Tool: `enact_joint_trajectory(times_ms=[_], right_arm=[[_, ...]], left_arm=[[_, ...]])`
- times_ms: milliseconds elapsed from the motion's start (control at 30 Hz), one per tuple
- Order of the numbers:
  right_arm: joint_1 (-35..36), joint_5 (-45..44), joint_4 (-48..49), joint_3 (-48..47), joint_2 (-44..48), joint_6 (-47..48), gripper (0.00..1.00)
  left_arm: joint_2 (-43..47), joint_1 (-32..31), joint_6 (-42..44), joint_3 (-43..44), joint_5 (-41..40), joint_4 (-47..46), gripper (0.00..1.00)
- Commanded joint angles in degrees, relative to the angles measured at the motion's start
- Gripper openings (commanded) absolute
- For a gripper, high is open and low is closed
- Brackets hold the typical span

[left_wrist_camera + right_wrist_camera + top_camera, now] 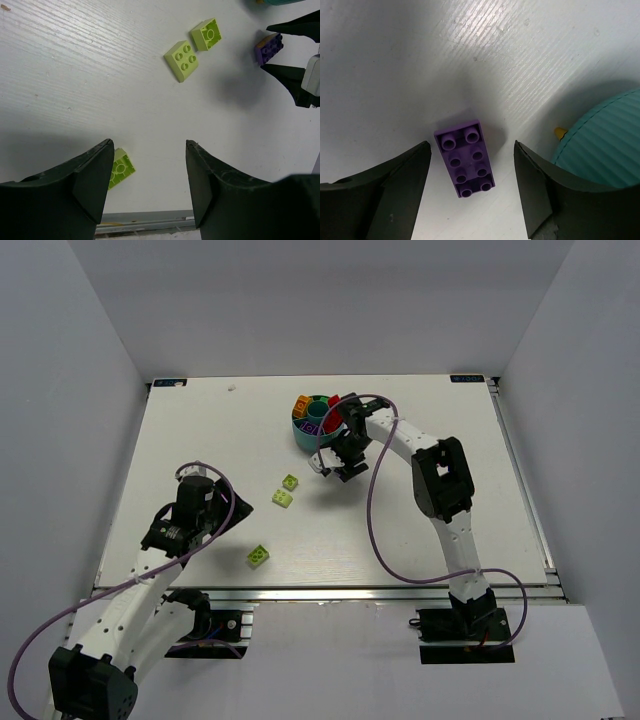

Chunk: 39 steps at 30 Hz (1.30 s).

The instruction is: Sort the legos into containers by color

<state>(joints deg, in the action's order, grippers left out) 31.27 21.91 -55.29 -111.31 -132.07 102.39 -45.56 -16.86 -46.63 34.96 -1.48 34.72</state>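
**Purple brick lined up for the grab**

On the white tabletop [200,440], the round teal plastic divided bowl [303,438] holds several sorted bricks [303,403]. Beside it the right claw [471,145] hangs with jaws apart, straddling a flat purple studded brick [465,157], apparently to lift it. The left claw [148,145], spread and empty, hovers over three lime green bricks [282,498].

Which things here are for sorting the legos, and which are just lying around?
For the job:
- lime green bricks, three loose on the table
- purple brick, between the open right gripper's fingers
- teal bowl, some bricks already inside

Just there:
- purple cables
- white table
- small speck near the far edge
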Motion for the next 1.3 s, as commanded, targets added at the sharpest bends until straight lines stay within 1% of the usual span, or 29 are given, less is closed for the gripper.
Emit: enact_joint_trajectory(times_ms=[0,100,200,233,300,333,400,433,467,533,600,633,700,733,767,800,833,867,900,933,1000,1067,1167,1267], right_arm=[[0.11,-1.34,-0.87,-2.69,-0.99,0.0,0.72],[0.11,-1.61,-1.66,-2.78,-1.17,0.0,0.67],[0.02,-1.61,-2.54,-2.78,-1.17,0.0,0.56],[0.02,-1.52,-2.72,-2.78,-1.0,-0.08,0.48],[0.02,-1.17,-3.94,-2.78,-0.73,-0.17,0.4],[-0.06,-1.0,-4.3,-2.78,-0.12,-0.17,0.33],[-0.07,0.5,-5.26,-2.51,0.67,-0.26,0.28],[-0.07,1.02,-5.97,-2.25,1.98,-0.43,0.22],[-0.07,2.94,-6.23,-1.81,2.78,-0.87,0.2],[0.11,5.67,-5.45,-1.81,5.66,-5.77,0.16],[0.46,10.24,-2.91,-2.16,7.78,-12.53,0.14],[0.46,12.69,-1.33,-2.51,9.79,-20.4,0.11],[0.72,14.47,3.85,-3.65,11.3,-28.35,0.06],[0.73,14.91,6.05,-3.92,12.53,-37.35,0.0],[0.81,14.57,11.46,-4.01,12.97,-42.57,0.0],[0.81,14.13,13.87,-4.18,13.41,-47.06,0.0],[0.81,12.47,16.33,-4.09,14.03,-55.37,0.0],[0.81,11.5,20.79,-4.01,14.21,-59.02,0.0],[0.81,10.44,22.83,-3.92,14.21,-62.54,0.0],[0.81,8.43,24.77,-3.57,14.21,-68.84,0.0],[0.9,6.84,29.07,-3.3,13.77,-74.85,0.0],[1.6,3.59,30.76,-4.35,12.54,-81.87,0.0],[3.0,-2.48,32.52,-6.55,10.08,-87.69,0.0],[4.15,-4.94,33.66,-7.52,8.5,-88.41,0.0]], left_arm=[[0.12,0.25,-0.21,-0.33,0.07,-0.44,0.69],[0.38,0.34,-0.21,-0.42,0.07,-0.35,0.69],[0.39,0.34,-0.3,-0.51,0.07,-0.53,0.69],[0.39,0.25,-0.3,-0.33,0.07,-0.44,0.69],[0.3,0.25,-0.21,-0.07,-0.11,-0.44,0.69],[0.3,0.34,-0.21,0.02,-0.19,-0.36,0.69],[0.47,0.34,-0.13,0.2,-0.46,-0.44,0.69],[0.56,0.34,-0.13,0.2,-0.63,-0.44,0.69],[0.65,0.34,-0.21,0.2,-0.63,-0.79,0.69],[0.74,0.34,-0.3,0.2,-0.63,-1.06,0.69],[0.91,0.25,-0.3,0.28,-0.72,-1.41,0.69],[1.09,0.25,-0.39,0.2,-0.72,-1.58,0.69],[1.18,0.34,-0.39,-0.07,-0.72,-2.11,0.69],[1.26,0.34,-0.39,-0.15,-0.72,-2.29,0.69],[1.26,0.25,-0.39,-0.24,-0.63,-2.46,0.69],[1.35,0.34,-0.39,-0.16,-0.63,-2.46,0.69],[1.35,0.25,-0.3,-0.07,-0.63,-2.55,0.69],[1.61,0.34,-0.3,-0.15,-0.63,-2.55,0.69],[1.79,0.25,-0.39,-0.16,-0.72,-2.55,0.69],[2.05,0.25,-0.56,-0.24,-0.81,-2.73,0.69],[2.84,0.25,-0.92,-0.94,-0.81,-2.9,0.69],[3.63,0.25,-1.62,-1.56,-0.72,-3.43,0.69],[5.12,0.34,-2.58,-2.79,-0.55,-3.78,0.69],[5.92,0.34,-3.2,-3.23,-0.72,-3.78,0.69]])
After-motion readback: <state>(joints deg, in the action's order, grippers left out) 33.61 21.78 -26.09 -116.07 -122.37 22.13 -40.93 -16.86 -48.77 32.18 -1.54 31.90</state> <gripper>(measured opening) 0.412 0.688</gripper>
